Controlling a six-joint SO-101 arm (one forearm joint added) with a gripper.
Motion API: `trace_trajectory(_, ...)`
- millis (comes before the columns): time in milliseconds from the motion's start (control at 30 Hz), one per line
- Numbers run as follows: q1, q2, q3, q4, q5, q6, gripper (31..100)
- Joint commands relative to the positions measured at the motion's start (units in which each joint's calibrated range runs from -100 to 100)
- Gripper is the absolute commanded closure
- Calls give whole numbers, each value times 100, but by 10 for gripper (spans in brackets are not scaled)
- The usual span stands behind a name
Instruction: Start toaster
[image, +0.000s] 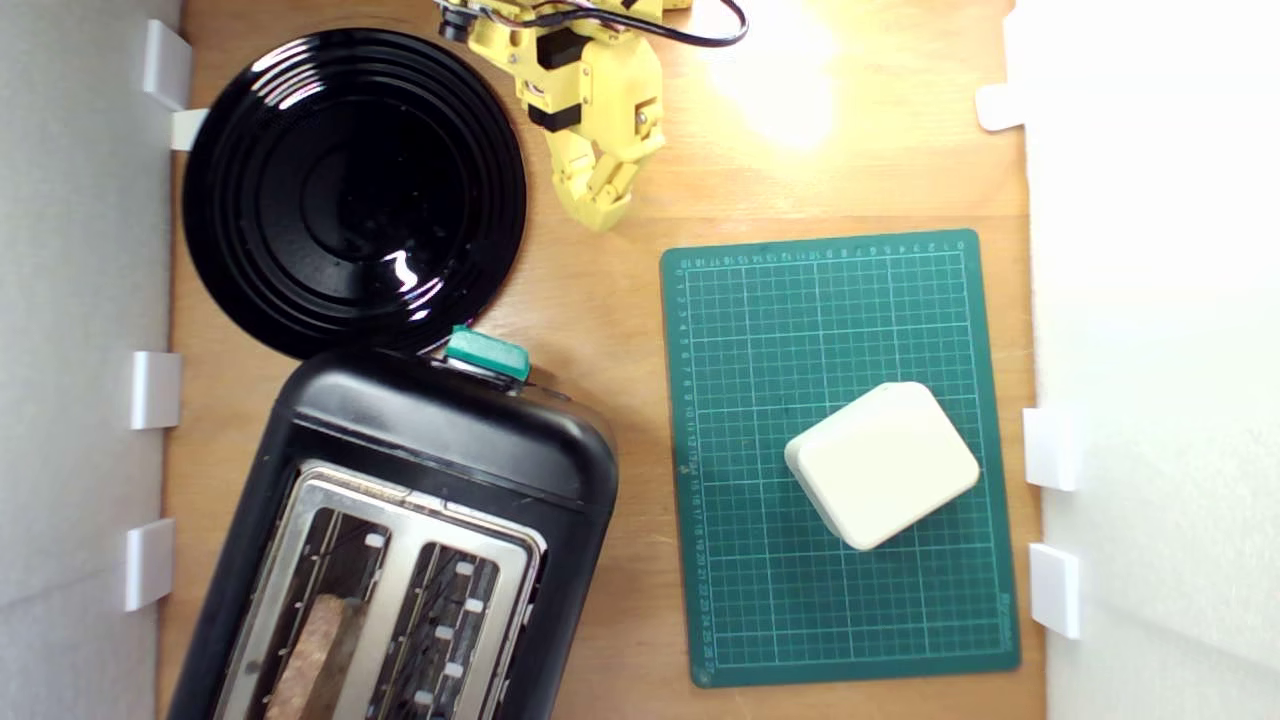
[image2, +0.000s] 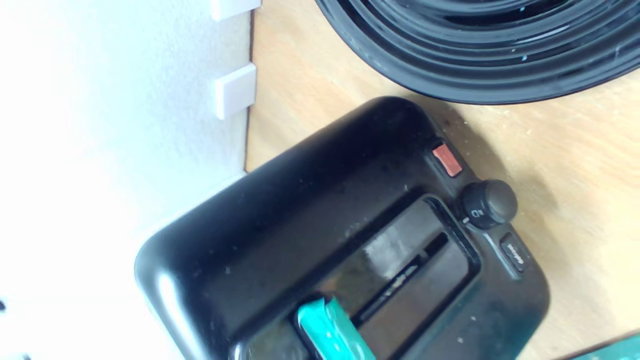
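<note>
Presently, in the exterior view, the large glossy black toaster (image: 440, 440) with its silver top plate sits at the lower left of the wooden desk (image: 600, 300), touching the round black ridged plate (image: 350, 190). Its teal lever knob (image: 487, 353) looks raised. The yellow claw (image: 598, 205) hangs apart from it, fingers closed on nothing.

In the wrist view, the knob (image2: 334, 330) sits at one end of its slot. Judgement: bring the claw squarely over the knob and press straight along the slot until it latches.

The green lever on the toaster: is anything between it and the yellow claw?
Nothing visible. Bare wood lies between the claw and the lever; the plate sits beside that path, on the exterior view's left.
</note>
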Motion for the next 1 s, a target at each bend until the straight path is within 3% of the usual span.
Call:
trace_trajectory(0, 274, 990, -1356, -26, -1, 449, 989)
trace_trajectory(233, 655, 2522, -3091, 78, -1, 1403, 989)
trace_trajectory(467, 877, 3338, -3936, 96, -27, 2441, 989)
trace_trajectory(700, 885, 3988, -5127, -16, -35, 2467, 989)
trace_trajectory(967, 877, 5053, -6490, 78, -35, 2037, 989)
